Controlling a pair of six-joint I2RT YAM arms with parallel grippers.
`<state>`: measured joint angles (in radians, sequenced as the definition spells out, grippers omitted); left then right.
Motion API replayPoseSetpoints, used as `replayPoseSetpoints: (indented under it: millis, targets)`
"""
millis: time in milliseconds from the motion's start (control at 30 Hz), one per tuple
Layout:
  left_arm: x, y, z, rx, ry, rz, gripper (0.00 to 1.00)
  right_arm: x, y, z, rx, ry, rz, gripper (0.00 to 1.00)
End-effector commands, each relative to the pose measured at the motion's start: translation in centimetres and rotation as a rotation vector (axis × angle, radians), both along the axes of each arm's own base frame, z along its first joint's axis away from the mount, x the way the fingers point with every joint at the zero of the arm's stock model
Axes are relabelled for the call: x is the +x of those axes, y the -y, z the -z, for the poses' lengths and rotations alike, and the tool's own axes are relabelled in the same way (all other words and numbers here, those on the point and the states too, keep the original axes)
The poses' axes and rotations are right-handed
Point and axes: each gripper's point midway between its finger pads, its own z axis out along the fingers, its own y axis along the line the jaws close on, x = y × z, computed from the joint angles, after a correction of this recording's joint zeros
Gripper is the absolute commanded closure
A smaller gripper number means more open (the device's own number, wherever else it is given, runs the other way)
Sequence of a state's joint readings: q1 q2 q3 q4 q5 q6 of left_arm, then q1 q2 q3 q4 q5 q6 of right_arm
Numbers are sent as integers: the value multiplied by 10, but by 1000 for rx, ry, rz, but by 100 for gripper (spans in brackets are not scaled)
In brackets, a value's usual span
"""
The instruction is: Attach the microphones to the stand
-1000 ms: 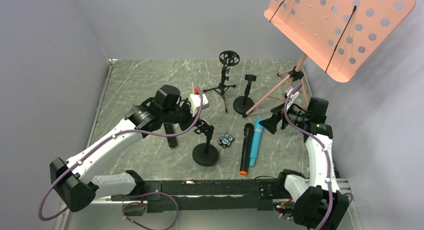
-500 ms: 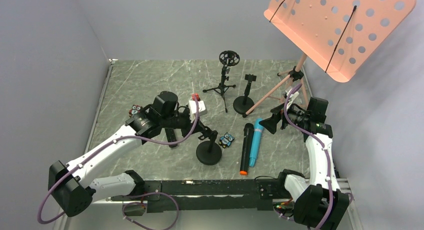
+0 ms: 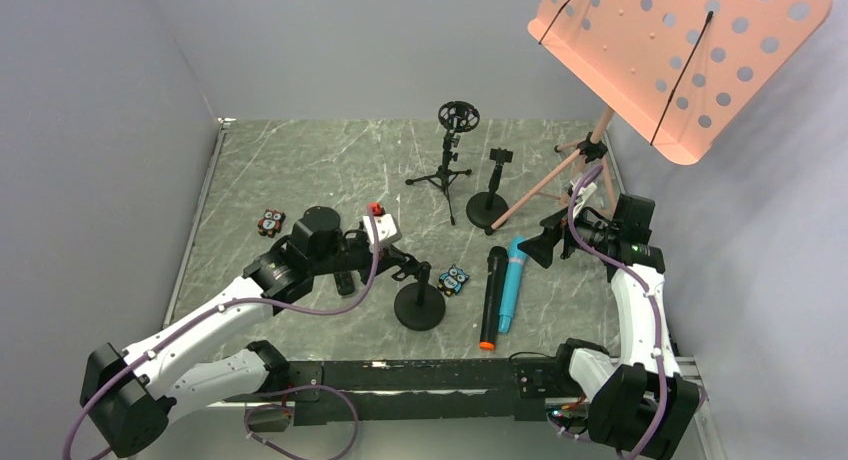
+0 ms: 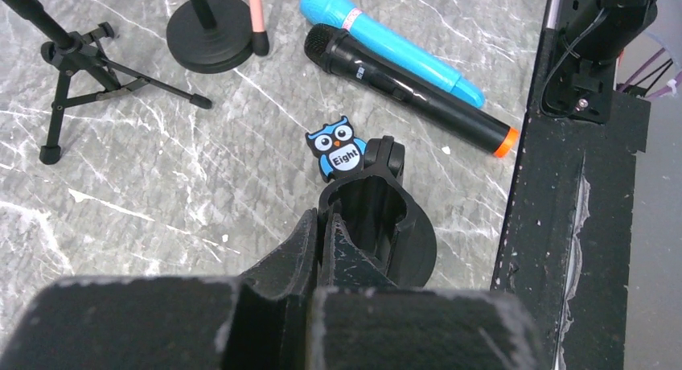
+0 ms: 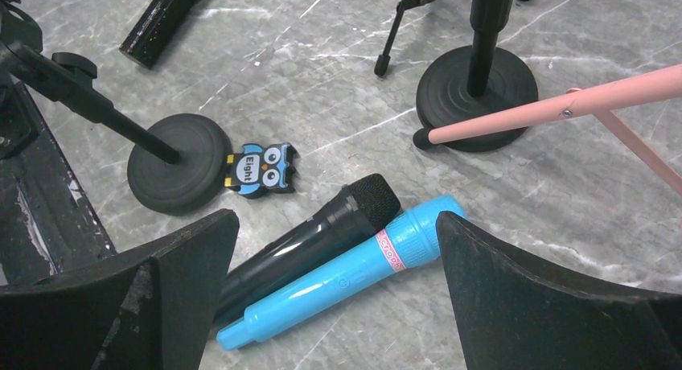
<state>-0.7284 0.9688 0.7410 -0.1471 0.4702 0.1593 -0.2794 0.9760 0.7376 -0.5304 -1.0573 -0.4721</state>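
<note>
- The left end effector [image 4: 324, 225] is clenched, fingertips together. They sit against the rear of the black U-shaped clip [image 4: 371, 213]. Whether they pinch the clip cannot be told.
- The clip belongs to the black round-base stand [image 3: 420, 308], which stands near the front middle of the grey marbled worktop [image 3: 300, 170]. The clip holds nothing.
- The right end effector [image 5: 338, 219] is released, jaws wide apart. It hovers above the head ends of two microphones and touches neither.
- The light blue microphone [image 3: 511, 285] lies flat on the worktop, right of the round-base stand, head toward the far side.
- The all-black microphone with an orange end ring [image 3: 491, 300] lies alongside it on its left, touching it, orange ring toward the near edge.
- A black stick-shaped microphone [image 5: 161, 20] lies flat under the left arm. Its head is out of view.
- A small blue owl figure marked "Eight" [image 4: 338, 151] lies just beside the stand's base.
- A black tripod stand with a ring mount [image 3: 450, 170], a second black round-base stand [image 3: 490, 205] and a pink perforated music stand [image 3: 680, 50] stand further back.
</note>
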Motion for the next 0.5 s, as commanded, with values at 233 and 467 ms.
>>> replayPoseSetpoints:
  millis: [233, 467]
  targets:
    - [14, 4, -34, -132, 85, -101, 98, 4, -1, -10, -14, 50, -28, 0]
    - [16, -9, -38, -161, 50, -193, 56, 6, -1, -8, -4, 37, -19, 0]
